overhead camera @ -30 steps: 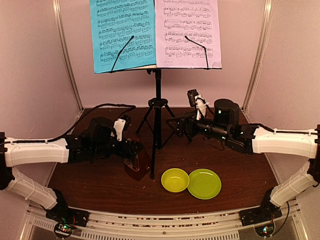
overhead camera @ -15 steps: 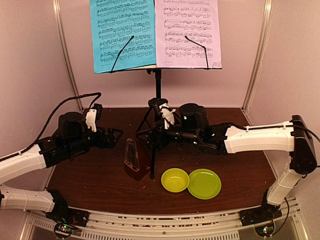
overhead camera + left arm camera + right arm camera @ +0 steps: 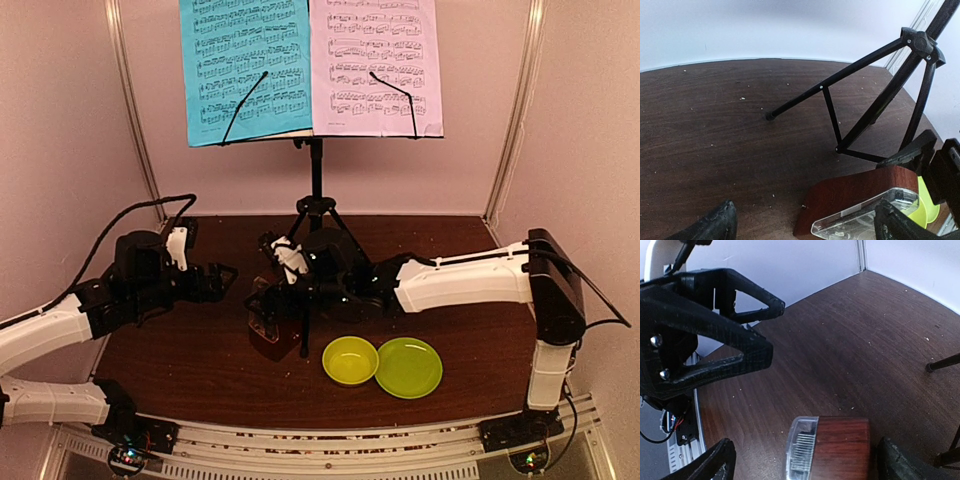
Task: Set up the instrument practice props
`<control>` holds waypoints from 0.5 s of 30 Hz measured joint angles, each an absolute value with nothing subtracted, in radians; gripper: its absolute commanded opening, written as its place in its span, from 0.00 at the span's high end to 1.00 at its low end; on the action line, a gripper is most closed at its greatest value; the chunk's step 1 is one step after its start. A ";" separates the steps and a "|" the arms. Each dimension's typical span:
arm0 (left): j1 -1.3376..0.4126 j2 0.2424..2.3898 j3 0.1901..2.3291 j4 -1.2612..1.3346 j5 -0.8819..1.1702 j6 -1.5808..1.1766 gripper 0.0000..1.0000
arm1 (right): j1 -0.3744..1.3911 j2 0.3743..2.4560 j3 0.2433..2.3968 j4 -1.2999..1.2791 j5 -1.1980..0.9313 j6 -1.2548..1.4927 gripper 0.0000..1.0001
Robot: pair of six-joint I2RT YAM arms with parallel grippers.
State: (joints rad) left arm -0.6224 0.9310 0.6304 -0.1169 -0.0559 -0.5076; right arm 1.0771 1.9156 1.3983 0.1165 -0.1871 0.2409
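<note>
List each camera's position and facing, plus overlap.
Top external: above and behind the bases, facing the back wall; sees music stand, left arm, right arm.
Left wrist: on left arm, faces right toward stand's legs and metronome; own jaws at bottom corners.
Right wrist: faces left over metronome; own jaws at bottom corners.
Shared: metronome in all three.

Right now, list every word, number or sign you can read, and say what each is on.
Blue sheet: printed music staves, too small to read.
Lilac sheet: printed music staves, too small to read.
Metronome: fine lines on its clear end, blurred, no numbers readable.
No words, brands or labels are legible anywhere else.
</note>
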 measured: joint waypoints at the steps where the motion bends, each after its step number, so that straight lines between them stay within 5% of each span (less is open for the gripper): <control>1: -0.621 0.931 0.630 -0.117 -0.053 -0.508 0.02 | 1.082 1.929 1.407 0.114 -0.187 0.239 0.04; 15: -0.596 0.927 0.630 -0.131 -0.041 -0.507 0.02 | 1.082 2.000 1.430 0.112 -0.158 0.177 0.13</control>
